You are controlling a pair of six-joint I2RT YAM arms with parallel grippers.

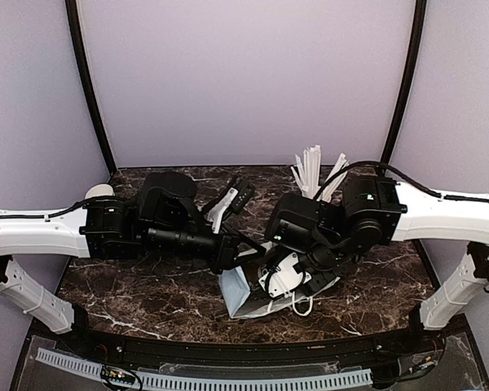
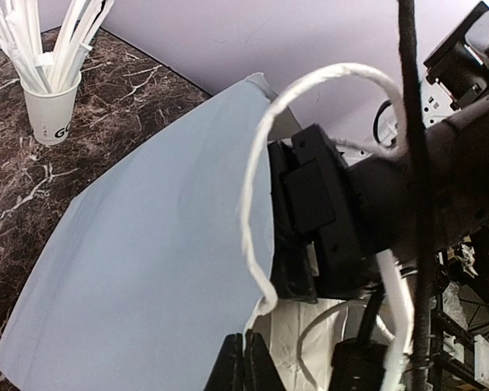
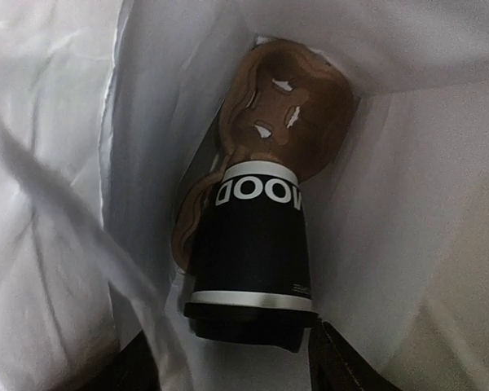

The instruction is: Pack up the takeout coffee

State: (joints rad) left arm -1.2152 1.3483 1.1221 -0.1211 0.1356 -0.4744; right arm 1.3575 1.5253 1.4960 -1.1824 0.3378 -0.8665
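The takeout coffee (image 3: 248, 244), a dark cup with white lettering and a black lid, lies on a brown moulded carrier (image 3: 293, 106) at the bottom of a white paper bag (image 3: 407, 204). My right gripper (image 3: 232, 366) is inside the bag, open; its fingers stand on either side of the lid, the left one well clear. From above, the bag (image 1: 243, 297) lies tipped on the table with the right gripper (image 1: 289, 273) in its mouth. My left gripper (image 2: 246, 362) is shut on the bag's rim (image 2: 257, 326), beside its white twisted handle (image 2: 261, 163).
A white cup of white sticks (image 1: 314, 171) (image 2: 53, 106) stands at the back of the dark marble table (image 1: 147, 293). A stack of white cups (image 1: 98, 190) shows behind the left arm. Purple walls enclose the table on three sides.
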